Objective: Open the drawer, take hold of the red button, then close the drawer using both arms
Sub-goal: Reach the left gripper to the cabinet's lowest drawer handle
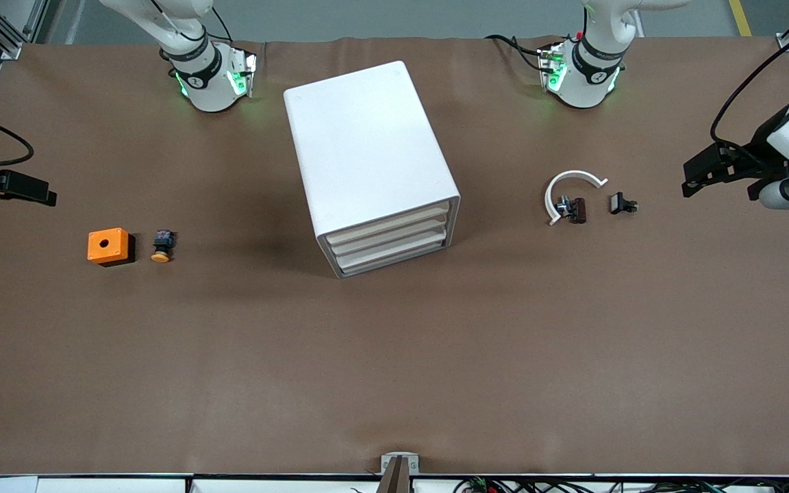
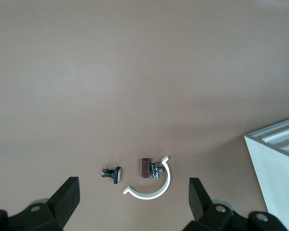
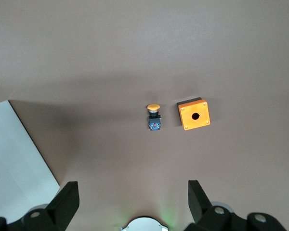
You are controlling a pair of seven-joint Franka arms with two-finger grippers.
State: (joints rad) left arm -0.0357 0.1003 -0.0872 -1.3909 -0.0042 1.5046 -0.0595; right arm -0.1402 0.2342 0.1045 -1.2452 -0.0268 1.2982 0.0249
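The white cabinet stands mid-table, its front turned toward the front camera and the left arm's end. Its uppermost drawer is shut, as are the two below. The red-capped button lies beside the white curved clip. My left gripper hangs open and empty over the table's left-arm end; in the left wrist view its fingers are wide apart above small parts. My right gripper hangs open and empty over the right-arm end; it also shows in the right wrist view.
An orange cube with a hole and a yellow-orange-capped button lie toward the right arm's end. A white curved clip, the red-capped button and a small black part lie toward the left arm's end.
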